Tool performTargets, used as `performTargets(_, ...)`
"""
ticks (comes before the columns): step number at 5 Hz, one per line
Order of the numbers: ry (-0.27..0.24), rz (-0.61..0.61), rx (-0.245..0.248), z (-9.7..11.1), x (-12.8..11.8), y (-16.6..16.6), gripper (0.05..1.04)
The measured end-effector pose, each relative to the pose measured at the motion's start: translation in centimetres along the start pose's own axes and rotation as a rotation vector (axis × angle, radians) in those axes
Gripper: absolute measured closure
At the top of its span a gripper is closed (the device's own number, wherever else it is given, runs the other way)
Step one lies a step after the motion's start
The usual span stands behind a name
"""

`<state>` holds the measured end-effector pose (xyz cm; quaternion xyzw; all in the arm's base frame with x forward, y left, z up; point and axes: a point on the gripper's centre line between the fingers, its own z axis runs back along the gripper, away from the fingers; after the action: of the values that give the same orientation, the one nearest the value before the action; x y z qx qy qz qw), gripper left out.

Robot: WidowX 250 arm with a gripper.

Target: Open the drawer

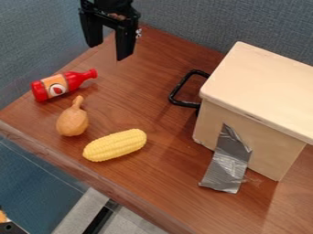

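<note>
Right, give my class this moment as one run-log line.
hand: open, raised, apart from black handle | box: looks closed | red bottle, toy drumstick, corn: on table | likely next: hand to handle

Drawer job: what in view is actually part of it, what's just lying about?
Part of the job:
- wooden box, presumably housing the drawer
- black handle on its side
- gripper, open, above the table's far left part

Just there:
- red bottle, on its side
- drumstick
- corn cob
- silver tape, running from box to table
</note>
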<state>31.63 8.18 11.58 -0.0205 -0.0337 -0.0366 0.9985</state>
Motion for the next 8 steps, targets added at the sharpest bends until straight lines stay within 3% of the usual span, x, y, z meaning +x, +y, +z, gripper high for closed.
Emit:
performTargets(1, 0.032, 0.0, -0.015, -1.2, -0.1, -0.1, 0.083)
performTargets(3, 0.048, -0.092, -0.066, -3.1, 2.1, -2.9, 0.083)
performTargets(4, 0.0, -0.129, -0.047, -3.1, 3.9, -4.9, 0.083)
performTargets(5, -0.061, -0.093, 0.029, -3.3, 5.4, -6.3, 0.083)
performTargets(7, -0.155, 0.127, 0.158, -4.5, 6.2, -7.2, 0.083)
performTargets(8, -0.171, 0.186, 0.162, -4.4, 6.3, -7.2, 0.083)
